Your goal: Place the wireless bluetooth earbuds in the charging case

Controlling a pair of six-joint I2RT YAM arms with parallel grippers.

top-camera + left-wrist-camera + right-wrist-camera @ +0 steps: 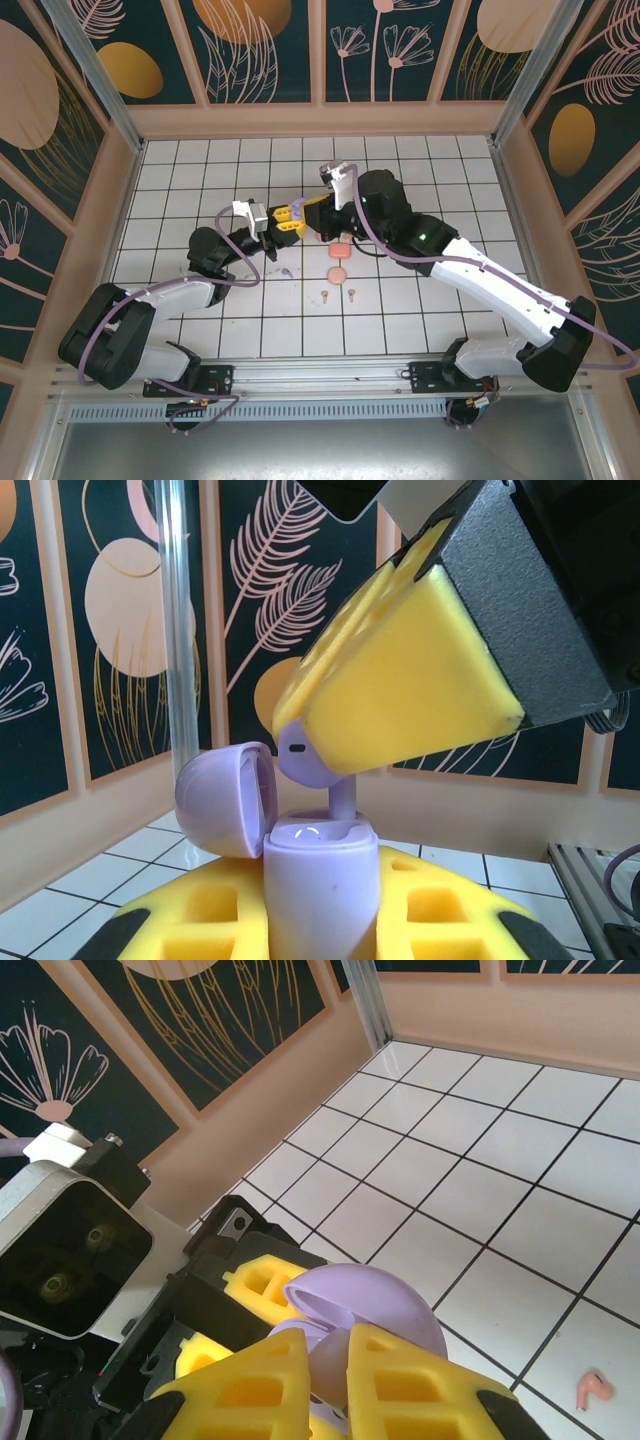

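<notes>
The lilac earbud (305,763) hangs stem-down over the lilac charging case (320,880), with the stem's lower end already inside the well and the bulb clear above the rim. It looks like hard, glossy plastic: very light, stiff, and likely to slip or twist under uneven pressure. The bulbous head is the sensible place to hold it, since that leaves the thin stem free to slide in. That is where the right gripper (328,1365) has it, its yellow foam fingers pressed together on the head. The foam should give a little, which helps with so smooth a part, but a tilt could jam the stem against the well wall. The case is upright with its lid (225,800) swung open to one side, and the left gripper (320,925) is clamped on its lower body from both sides. It is a rounded, slick shell that is best pinched low. Well apart from the case, a pink earbud (595,1387) lies loose on the white tiled table (450,180).
</notes>
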